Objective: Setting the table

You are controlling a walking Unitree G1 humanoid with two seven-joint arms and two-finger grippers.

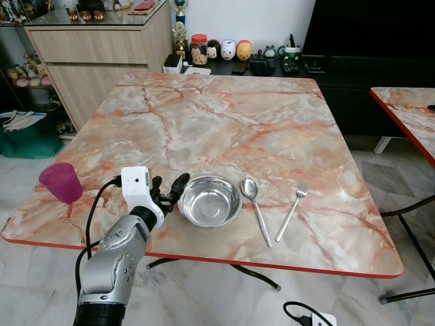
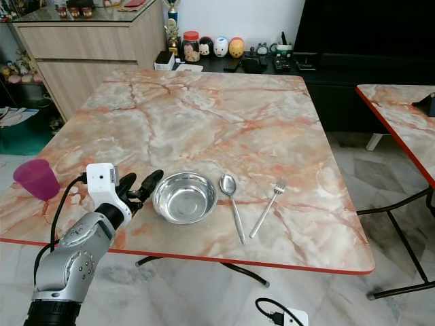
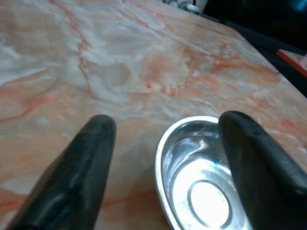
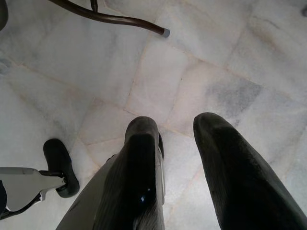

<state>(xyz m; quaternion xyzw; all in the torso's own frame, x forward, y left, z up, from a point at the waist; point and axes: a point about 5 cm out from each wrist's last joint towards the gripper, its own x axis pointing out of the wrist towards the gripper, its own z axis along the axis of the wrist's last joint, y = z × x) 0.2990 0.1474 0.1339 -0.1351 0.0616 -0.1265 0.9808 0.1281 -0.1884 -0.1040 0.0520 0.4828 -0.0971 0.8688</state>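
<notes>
One tool, your left tool, sits spread apart beside the bowl. Nudge it and it slides into the bowl.

Left arm is up and reaching forward over the near edge of the surface, silver forearm angled upward, white wrist block on top with a black cable looping off it. The left end effector hangs low over the surface, its two black fingers spread well apart, nothing between them. The right arm hangs down at the robot's side, and the right end effector points at the floor, its two black fingers parted with a clear gap and gripping nothing.
</notes>
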